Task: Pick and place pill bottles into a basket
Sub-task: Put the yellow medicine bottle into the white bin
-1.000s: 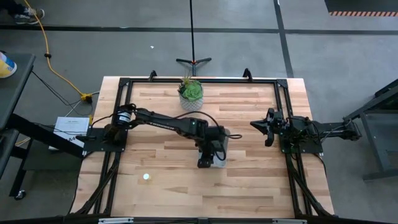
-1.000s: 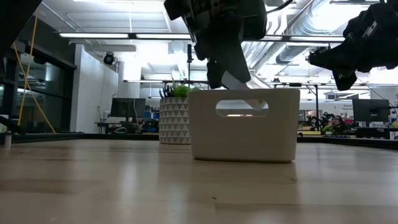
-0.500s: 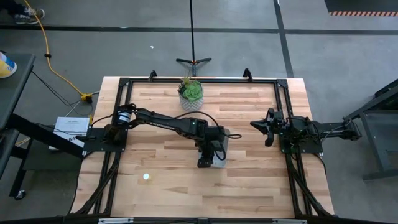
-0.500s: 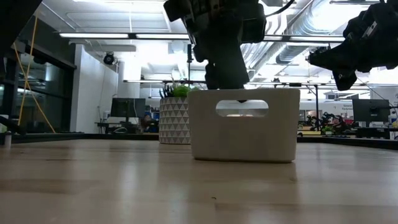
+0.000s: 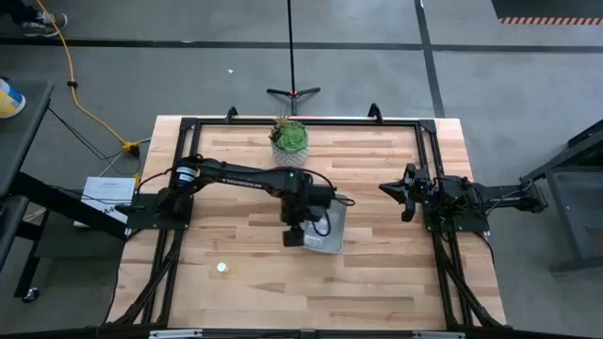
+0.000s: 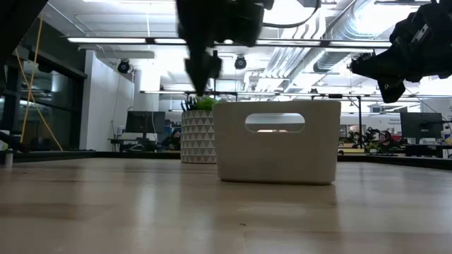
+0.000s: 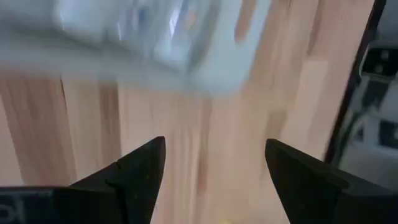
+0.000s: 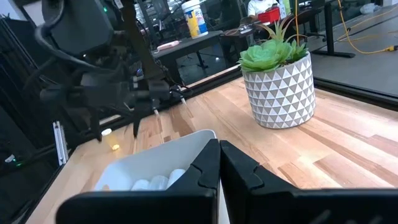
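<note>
The pale basket stands at mid-table; it also shows in the low view. Whitish pill bottles lie inside it, and they show blurred in the left wrist view. One more pill bottle stands on the table toward the near left. My left gripper hovers open and empty just left of the basket, above the wood; the left wrist view shows its gap. My right gripper is shut and waits at the right side, raised off the table.
A green plant in a white patterned pot stands at the far edge, behind the basket. A black frame runs around the table's edges. Bare wood lies near the front.
My left gripper has risen out of the basket and gone toward the table's left edge, and it now hangs beside the basket's left wall. The basket has stayed in place.
</note>
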